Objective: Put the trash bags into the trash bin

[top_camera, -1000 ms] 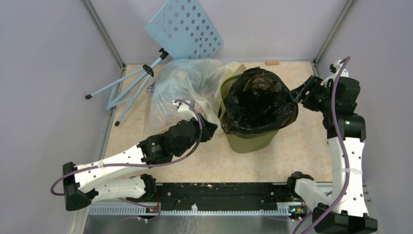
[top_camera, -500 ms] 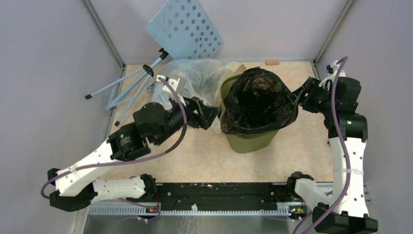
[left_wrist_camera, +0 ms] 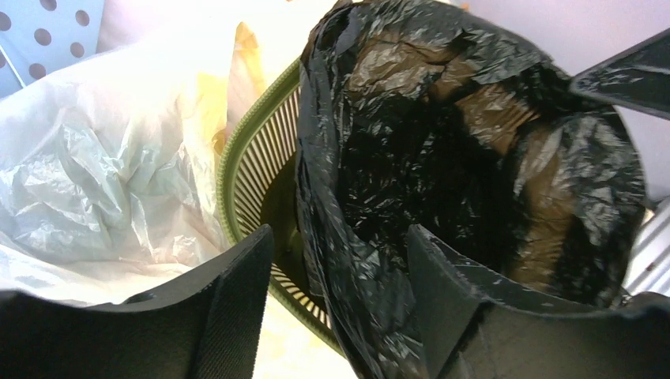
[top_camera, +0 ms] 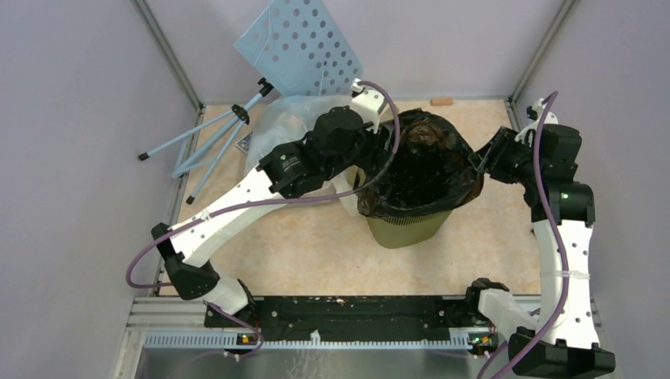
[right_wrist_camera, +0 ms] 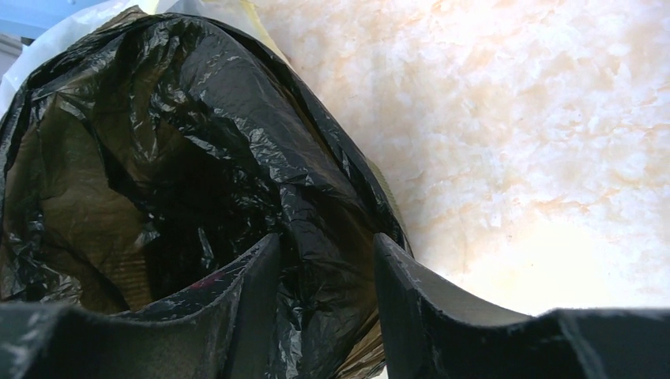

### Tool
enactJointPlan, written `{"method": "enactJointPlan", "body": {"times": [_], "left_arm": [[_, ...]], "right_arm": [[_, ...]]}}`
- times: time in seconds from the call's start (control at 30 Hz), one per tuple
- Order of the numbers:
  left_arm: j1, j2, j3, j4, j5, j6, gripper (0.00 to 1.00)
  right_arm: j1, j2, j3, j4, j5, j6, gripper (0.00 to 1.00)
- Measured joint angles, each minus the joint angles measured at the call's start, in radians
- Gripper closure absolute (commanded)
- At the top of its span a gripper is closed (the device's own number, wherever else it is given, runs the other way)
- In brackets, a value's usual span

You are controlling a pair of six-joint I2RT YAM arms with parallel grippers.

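The black trash bag (top_camera: 423, 170) lines the olive-green trash bin (top_camera: 407, 229), its mouth spread open and draped over the rim. My left gripper (top_camera: 385, 151) is at the bin's left rim. In the left wrist view it (left_wrist_camera: 336, 249) is open, its jaws either side of the bag's left edge (left_wrist_camera: 348, 260), with the green rim (left_wrist_camera: 237, 158) beside it. My right gripper (top_camera: 483, 160) is at the bag's right edge. In the right wrist view it (right_wrist_camera: 325, 264) is open, with a fold of the bag (right_wrist_camera: 316, 229) between its fingers.
A large clear-yellowish plastic bag (top_camera: 292, 126) lies behind and left of the bin, under my left arm. A pale blue perforated board (top_camera: 300, 47) on tripod legs (top_camera: 205, 138) leans at the back left. A small tan block (top_camera: 442, 101) sits at the back wall.
My left arm has swung up from over the clear bag, left of the bin, to the bin's left rim. The right arm has barely moved.
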Motion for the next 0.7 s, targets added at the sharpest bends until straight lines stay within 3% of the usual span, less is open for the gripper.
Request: {"method": "enactJointPlan", "body": {"times": [0.2, 0.5, 0.7], "left_arm": [[0.044, 0.039, 0.018, -0.024, 0.027, 0.014, 0.51], [0.134, 0.039, 0.022, -0.028, 0.094, 0.001, 0.97], [0.213, 0.030, -0.030, -0.002, 0.174, -0.018, 1.00]], "right_arm": [[0.014, 0.000, 0.000, 0.000, 0.019, -0.011, 0.56], [0.031, 0.002, -0.001, 0.000, 0.033, -0.018, 0.61], [0.041, 0.012, -0.001, -0.002, 0.033, -0.018, 0.65]]}}
